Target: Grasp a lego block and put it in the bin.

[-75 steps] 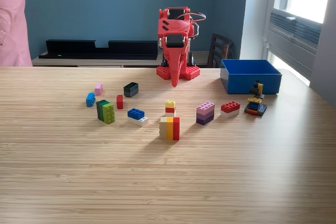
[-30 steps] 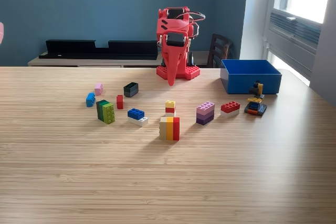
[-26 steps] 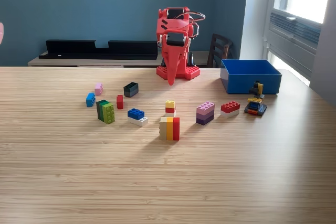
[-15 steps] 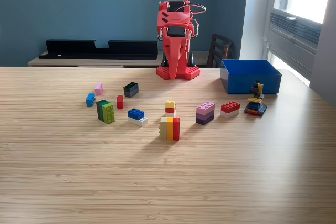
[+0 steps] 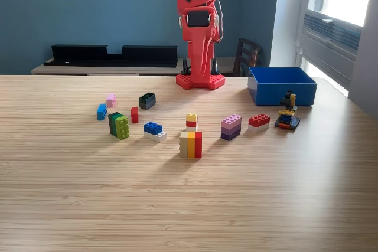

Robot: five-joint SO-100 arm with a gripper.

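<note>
A wide wooden counter (image 5: pixel 189 205) is filling the exterior view, carrying everything else. At twelve o'clock the red arm (image 5: pixel 198 22) is standing tall on its red base, its upper part running out of the top of the frame; the end effector is not showing clearly, so I cannot tell whether its jaws are apart or together. At about two o'clock the blue bin (image 5: pixel 282 85) is sitting near the counter's far edge, just beside a small yellow, black and blue block stack (image 5: pixel 287 115) at its front corner. Toward the centre, a cream, yellow and red block group (image 5: pixel 191 144) is standing upright, with a smaller yellow and red stack (image 5: pixel 191 121) just behind it. A purple stack (image 5: pixel 231 127) and a red block (image 5: pixel 258 121) are lying at three o'clock of the centre. At nine o'clock, green blocks (image 5: pixel 119 126), a blue and white pair (image 5: pixel 155 130), a small red block (image 5: pixel 134 114), a black block (image 5: pixel 147 100), a light blue block (image 5: pixel 102 111) and a pink block (image 5: pixel 110 100) are lying scattered.
</note>
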